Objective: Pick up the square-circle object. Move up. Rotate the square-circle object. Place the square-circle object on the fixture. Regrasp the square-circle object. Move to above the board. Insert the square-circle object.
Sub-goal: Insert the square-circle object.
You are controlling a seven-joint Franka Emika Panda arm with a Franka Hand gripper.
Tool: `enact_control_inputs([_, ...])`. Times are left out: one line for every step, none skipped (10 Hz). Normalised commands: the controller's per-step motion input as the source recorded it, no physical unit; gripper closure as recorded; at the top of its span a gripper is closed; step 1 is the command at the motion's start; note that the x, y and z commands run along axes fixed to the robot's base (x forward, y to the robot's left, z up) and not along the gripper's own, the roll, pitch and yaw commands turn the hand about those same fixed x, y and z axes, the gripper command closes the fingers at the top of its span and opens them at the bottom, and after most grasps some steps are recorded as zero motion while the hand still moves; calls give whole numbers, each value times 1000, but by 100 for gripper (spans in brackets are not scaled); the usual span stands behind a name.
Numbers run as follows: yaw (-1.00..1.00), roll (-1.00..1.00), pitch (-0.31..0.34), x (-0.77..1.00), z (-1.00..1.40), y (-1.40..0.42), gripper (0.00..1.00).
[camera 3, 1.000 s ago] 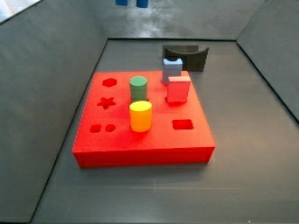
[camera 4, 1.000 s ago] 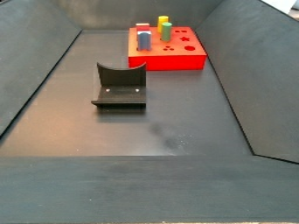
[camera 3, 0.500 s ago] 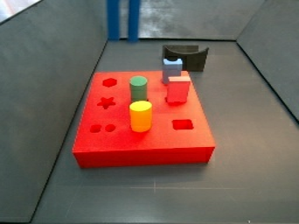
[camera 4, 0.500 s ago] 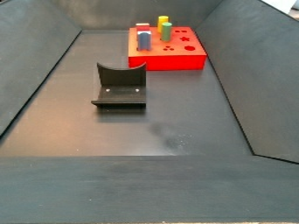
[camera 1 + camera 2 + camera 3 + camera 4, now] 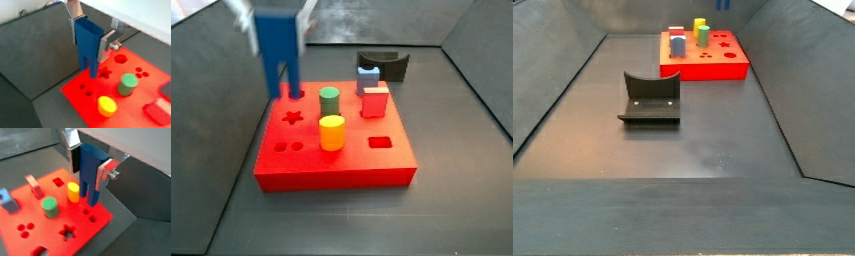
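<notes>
Square-circle object in gripper above board

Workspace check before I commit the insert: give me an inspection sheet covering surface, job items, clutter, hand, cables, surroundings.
Surface: dark grey floor, bare around the items.
Square-circle object: dark blue piece held in the hand, prongs pointing down, above the board's edge near the star hole; not yet inserted.
Board: red block carrying green peg, yellow peg, red peg; square hole and twin small holes open.
Fixture: on the floor apart from the board, holding nothing.
Clutter: pale blue white-topped piece at the board's far edge.
Hand: shut on the piece, over the board.
Cables: nothing seen.
Surroundings: grey sloped walls all round.
</notes>
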Motion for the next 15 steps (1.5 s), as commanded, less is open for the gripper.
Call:
enact_control_inputs([177, 0, -180, -246, -829, -251, 100])
enact_control_inputs([157, 14, -174, -243, -874, -151, 100])
enact_control_inputs([149, 176, -123, -160, -829, -160, 100])
enact_control_inputs([103, 334, -3, 0, -703, -137, 100])
enact_control_inputs([37, 356, 0, 0, -643, -131, 100])
enact_control_inputs([14, 317, 3, 103, -686, -126, 100])
enact_control_inputs([0, 304, 61, 257, -649, -91, 100])
enact_control_inputs([0, 267, 83, 234, -491, -83, 100])
enact_control_inputs([-14, 144, 69, 171, -257, -29, 100])
enact_control_inputs([-43, 107, 66, 163, -106, 0, 100])
enact_control_inputs([-74, 86, 51, 66, -220, 0, 100])
enact_control_inputs([-157, 116, 66, 31, -309, 0, 100])
enact_control_inputs([-126, 164, 87, 103, -394, 40, 100])
enact_control_inputs([-74, 200, 101, 154, -463, 29, 100])
enact_control_inputs([-57, 204, 110, 223, -520, 0, 100])
